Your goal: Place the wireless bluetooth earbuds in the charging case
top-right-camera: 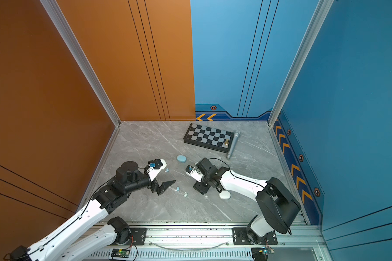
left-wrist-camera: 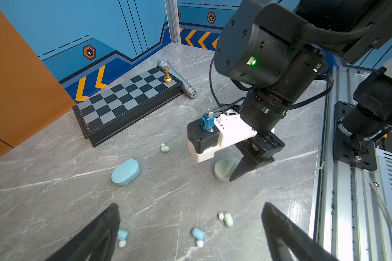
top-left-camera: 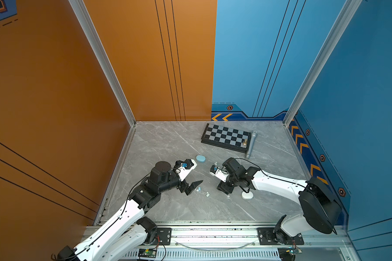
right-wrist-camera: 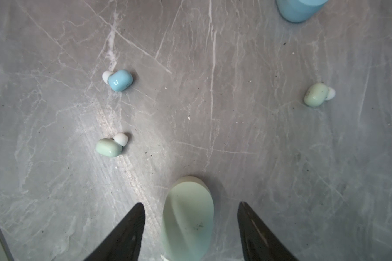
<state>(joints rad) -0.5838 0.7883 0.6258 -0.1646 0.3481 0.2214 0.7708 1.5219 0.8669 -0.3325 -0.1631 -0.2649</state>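
Glossy bean-shaped earbuds (left-wrist-camera: 198, 233) near wide left jaws; right jaws apart, straddling smooth pale-green pill-shaped case (right-wrist-camera: 188, 221).

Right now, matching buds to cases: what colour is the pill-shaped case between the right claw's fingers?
Pale mint-green case; right wrist view shows best.

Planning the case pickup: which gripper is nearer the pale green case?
Right. The right gripper straddles the pale green case, not touching; the left gripper hangs apart, near blue earbuds.
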